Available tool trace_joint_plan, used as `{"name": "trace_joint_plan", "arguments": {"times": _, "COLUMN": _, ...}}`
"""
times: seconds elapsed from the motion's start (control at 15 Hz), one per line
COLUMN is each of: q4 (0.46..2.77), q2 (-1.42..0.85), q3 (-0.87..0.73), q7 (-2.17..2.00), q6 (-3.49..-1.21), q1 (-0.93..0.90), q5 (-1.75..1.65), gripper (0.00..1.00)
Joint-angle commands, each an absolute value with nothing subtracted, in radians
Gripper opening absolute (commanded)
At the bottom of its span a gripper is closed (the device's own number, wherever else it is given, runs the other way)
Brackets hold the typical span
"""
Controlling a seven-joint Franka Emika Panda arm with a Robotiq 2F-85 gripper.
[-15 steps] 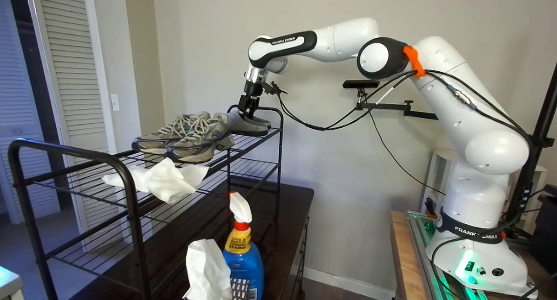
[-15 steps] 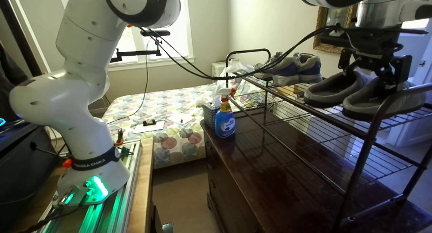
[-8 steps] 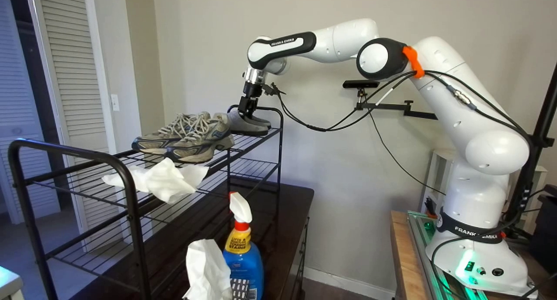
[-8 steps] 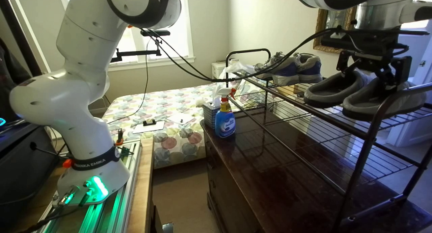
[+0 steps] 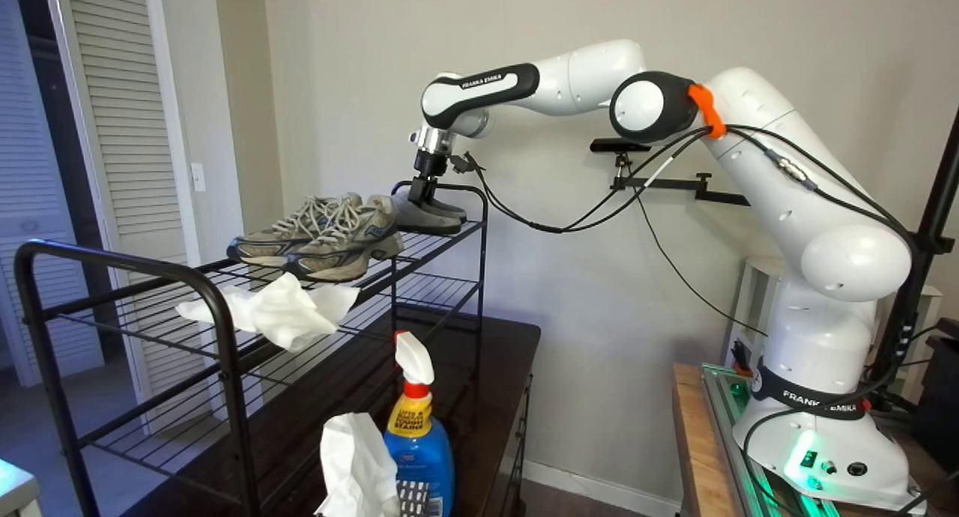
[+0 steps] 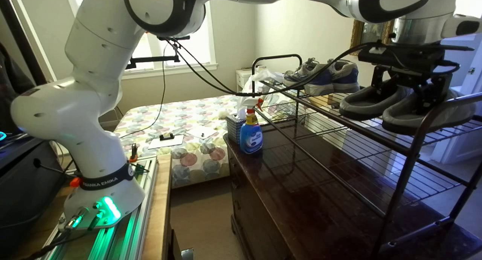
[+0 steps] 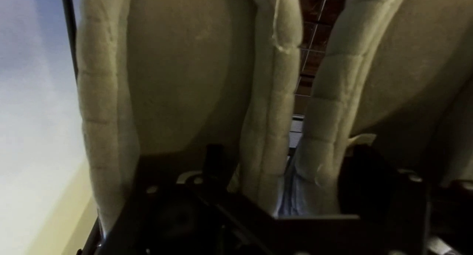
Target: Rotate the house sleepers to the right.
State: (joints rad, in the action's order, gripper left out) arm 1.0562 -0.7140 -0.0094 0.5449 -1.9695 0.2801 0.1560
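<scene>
On the rack's (image 5: 235,389) top shelf, close to its end, the slippers (image 6: 408,115) are sitting side by side in both exterior views, heels facing the rack's robot-side edge and toes pointing to its far edge. The gripper (image 6: 403,97) is standing over them with its fingers (image 7: 214,157) spread, one dipping into each opening, so the two inner walls are lying between; in the wrist view a gap is showing between those walls, narrowing toward the fingers, and whether either finger is touching a wall I cannot tell. Just along the same shelf the sneakers (image 5: 337,236) are resting, and a tissue (image 5: 288,311) is lying toward the rack's other end. Judging by their padded rims, the slippers will likely be behaving as light, soft and hardly fragile, the walls giving under a squeeze, the flat soles being stiffer and perhaps catching on the rack's wires rather than sliding. The surest hold should be coming from pinching both inner walls together, low and toward the toes, where the gap is narrowing and the uppers are probably bracing the cloth; pinching one wall alone would be turning one slipper and leaving its mate. The rack's end tube (image 6: 404,177) is standing near, so a slight lift might be helping the turn clear it.
</scene>
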Motion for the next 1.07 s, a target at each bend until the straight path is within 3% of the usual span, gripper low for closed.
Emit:
{"name": "trace_joint_plan", "arguments": {"times": 0.0, "q4": 1.002, "q2": -0.748, "q3": 0.007, "q7": 0.565, "q6": -1.997, "q1": 0.285, "q5": 0.174, "gripper": 0.59}}
{"name": "trace_joint_plan", "arguments": {"times": 0.53, "q4": 0.995, "q2": -0.752, "q3": 0.007, "q7": 0.535, "q6": -2.016, "q1": 0.285, "q5": 0.168, "gripper": 0.04}}
{"name": "trace_joint_plan", "arguments": {"times": 0.67, "q4": 1.040, "q2": -0.705, "q3": -0.007, "q7": 0.484, "q6": -1.990, "q1": 0.270, "q5": 0.155, "gripper": 0.00}}
{"name": "trace_joint_plan", "arguments": {"times": 1.0, "q4": 1.096, "q2": -0.609, "q3": -0.042, "q7": 0.324, "q6": -1.955, "q1": 0.229, "q5": 0.132, "gripper": 0.02}}
